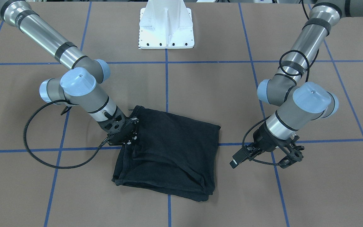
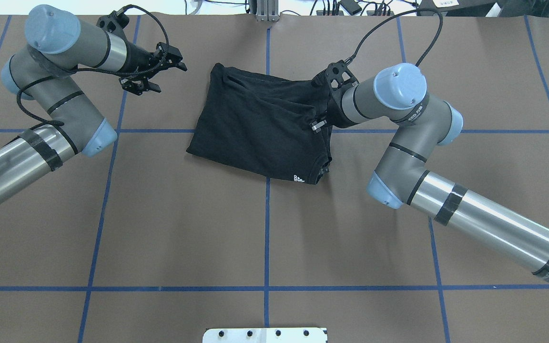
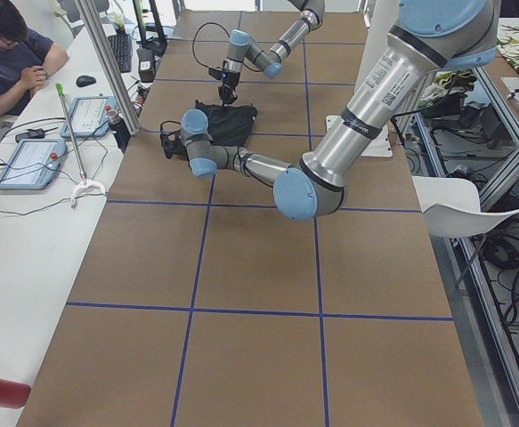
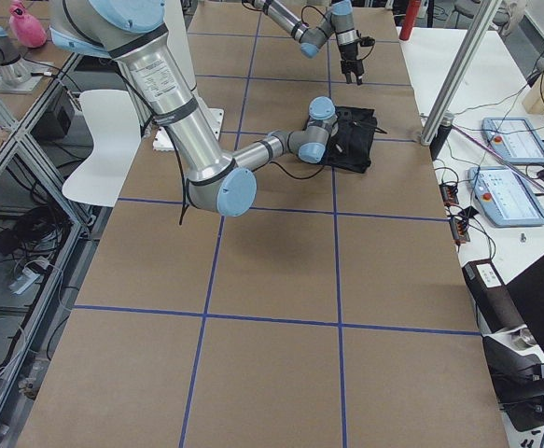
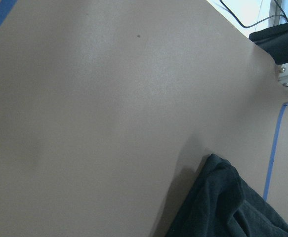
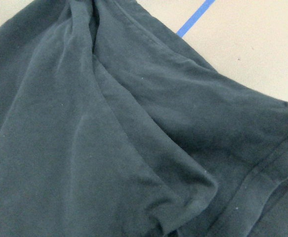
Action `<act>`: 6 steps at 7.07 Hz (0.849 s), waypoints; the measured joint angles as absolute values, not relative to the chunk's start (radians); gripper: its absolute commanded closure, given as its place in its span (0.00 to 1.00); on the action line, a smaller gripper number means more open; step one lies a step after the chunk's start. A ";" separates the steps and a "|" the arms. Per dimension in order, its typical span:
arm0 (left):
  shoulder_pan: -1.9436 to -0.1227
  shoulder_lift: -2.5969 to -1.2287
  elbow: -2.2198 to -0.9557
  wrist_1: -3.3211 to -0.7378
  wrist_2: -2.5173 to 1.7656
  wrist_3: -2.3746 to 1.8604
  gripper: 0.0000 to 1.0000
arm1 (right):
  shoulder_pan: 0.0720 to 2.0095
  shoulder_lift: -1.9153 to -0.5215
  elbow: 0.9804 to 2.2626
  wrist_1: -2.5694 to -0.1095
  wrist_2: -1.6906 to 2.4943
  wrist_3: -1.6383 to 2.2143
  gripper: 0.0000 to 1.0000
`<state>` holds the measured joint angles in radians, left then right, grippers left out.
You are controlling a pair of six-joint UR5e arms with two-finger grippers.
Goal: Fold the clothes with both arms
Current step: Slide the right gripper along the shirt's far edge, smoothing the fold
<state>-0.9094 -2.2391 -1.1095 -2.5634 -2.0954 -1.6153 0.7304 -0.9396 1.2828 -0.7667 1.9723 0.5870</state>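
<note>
We see a brown table crossed by blue tape lines. The right arm reaches in from the robot's right and bends down to the cloth. The left arm comes in from the robot's left, elbow folded, with its wrist over bare table.

A black T-shirt lies on the table between the two arms. It is on the far side from the white base and straddles a crossing of the tape lines. It is folded into a rough rectangle, creased and layered, with edges not lined up.

The right gripper sits at the T-shirt's edge on the robot's right, touching the fabric. We cannot tell if its jaws are apart or closed on cloth. The right wrist view shows dark folds, a hem and some bare table with a tape line.

The left gripper hangs beside the T-shirt's other side, apart from it, with jaws apart and nothing between them. The left wrist view shows bare table and one corner of the T-shirt.

A small white logo shows at the T-shirt's edge nearest the robot.
</note>
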 measured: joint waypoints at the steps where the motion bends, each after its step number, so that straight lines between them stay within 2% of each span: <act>1: -0.909 -2.240 -1.110 -2.563 -2.095 -1.616 0.00 | 0.755 -0.943 1.289 -0.768 2.004 0.586 1.00; 6: -0.907 -2.243 -1.111 -2.564 -2.096 -1.630 0.00 | 0.756 -0.951 1.267 -0.770 1.925 0.577 1.00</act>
